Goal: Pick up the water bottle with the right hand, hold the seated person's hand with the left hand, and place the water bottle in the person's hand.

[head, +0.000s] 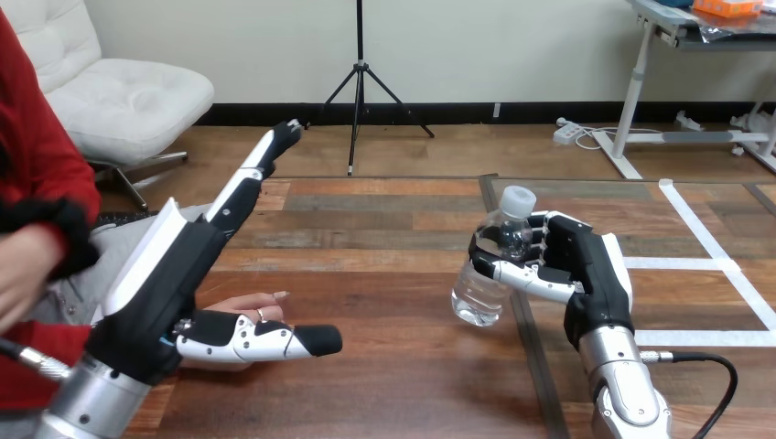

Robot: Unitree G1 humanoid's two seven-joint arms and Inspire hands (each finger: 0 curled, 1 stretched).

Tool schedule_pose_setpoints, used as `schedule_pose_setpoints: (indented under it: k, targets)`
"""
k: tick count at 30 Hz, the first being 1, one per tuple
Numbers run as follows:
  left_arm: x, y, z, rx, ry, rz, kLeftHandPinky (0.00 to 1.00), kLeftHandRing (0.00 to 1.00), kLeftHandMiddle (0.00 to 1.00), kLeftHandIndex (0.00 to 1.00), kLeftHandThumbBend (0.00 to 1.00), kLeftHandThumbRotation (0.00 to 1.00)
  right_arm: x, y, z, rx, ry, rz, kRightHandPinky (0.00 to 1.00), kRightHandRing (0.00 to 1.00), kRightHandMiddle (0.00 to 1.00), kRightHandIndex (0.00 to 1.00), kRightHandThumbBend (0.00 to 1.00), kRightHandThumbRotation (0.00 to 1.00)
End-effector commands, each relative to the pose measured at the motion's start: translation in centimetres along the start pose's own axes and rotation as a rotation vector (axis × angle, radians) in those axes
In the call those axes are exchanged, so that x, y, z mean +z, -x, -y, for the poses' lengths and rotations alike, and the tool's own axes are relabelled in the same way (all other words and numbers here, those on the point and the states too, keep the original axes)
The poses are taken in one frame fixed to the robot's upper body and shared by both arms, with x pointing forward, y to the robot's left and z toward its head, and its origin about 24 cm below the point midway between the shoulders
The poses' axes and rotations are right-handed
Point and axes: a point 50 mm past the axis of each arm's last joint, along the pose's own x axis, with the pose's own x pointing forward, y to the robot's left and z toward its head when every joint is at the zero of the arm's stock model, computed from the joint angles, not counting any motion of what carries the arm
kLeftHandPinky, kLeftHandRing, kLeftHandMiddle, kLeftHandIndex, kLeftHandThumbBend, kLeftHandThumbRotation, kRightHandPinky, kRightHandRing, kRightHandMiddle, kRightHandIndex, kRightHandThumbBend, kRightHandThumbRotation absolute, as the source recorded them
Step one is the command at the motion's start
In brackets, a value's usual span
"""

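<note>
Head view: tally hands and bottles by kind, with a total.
Black-and-white robot hands: 2, left hand, right hand
Person's hands: 2, person's hand under the robot's thumb, person's hand at the left edge
Clear plastic water bottle: 1
Total: 5

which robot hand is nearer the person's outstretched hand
Left. The left hand is right by the person's outstretched hand, its thumb lying across in front of it, fingers straight. The right hand is well apart at the view's right, fingers curled round the water bottle.

place: I was in a lab-like test room | signs: white tape lines (714, 337) on my wooden bench (393, 274), tripod (359, 73), adjustable desk (631, 101) beyond
</note>
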Motion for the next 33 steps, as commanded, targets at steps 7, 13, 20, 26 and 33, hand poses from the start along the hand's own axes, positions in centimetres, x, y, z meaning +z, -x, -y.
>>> schedule_pose_setpoints:
  k: [7,13,20,26,33]
  targets:
    - [1.3,-0.2,-2.4,-0.003,-0.099,0.017,0.89,0.97,0.97,0.95,1.0,0.43,3.8,-1.1,-0.6,0.035,-0.018,0.203,0.36,0.41,0.47,0.48,0.88,0.0]
    - [1.2,0.1,-3.0,-0.01,-0.138,-0.002,0.84,0.92,0.92,0.91,1.0,0.4,4.0,-0.8,-0.8,0.066,-0.032,0.225,0.36,0.41,0.47,0.48,0.88,0.0]
    - [1.1,0.5,-3.7,-0.016,-0.194,-0.027,0.78,0.86,0.87,0.87,1.0,0.44,4.2,-0.6,-0.9,0.093,-0.066,0.23,0.35,0.4,0.47,0.47,0.88,0.0]
    - [1.1,0.6,-4.1,-0.026,-0.222,-0.034,0.75,0.84,0.85,0.85,1.0,0.46,4.5,-0.4,-1.0,0.117,-0.106,0.231,0.35,0.39,0.46,0.46,0.87,0.0]
    - [0.9,0.8,-4.4,-0.035,-0.221,-0.035,0.73,0.81,0.82,0.84,1.0,0.45,4.9,-0.1,-1.1,0.131,-0.135,0.237,0.34,0.39,0.45,0.45,0.87,0.0]
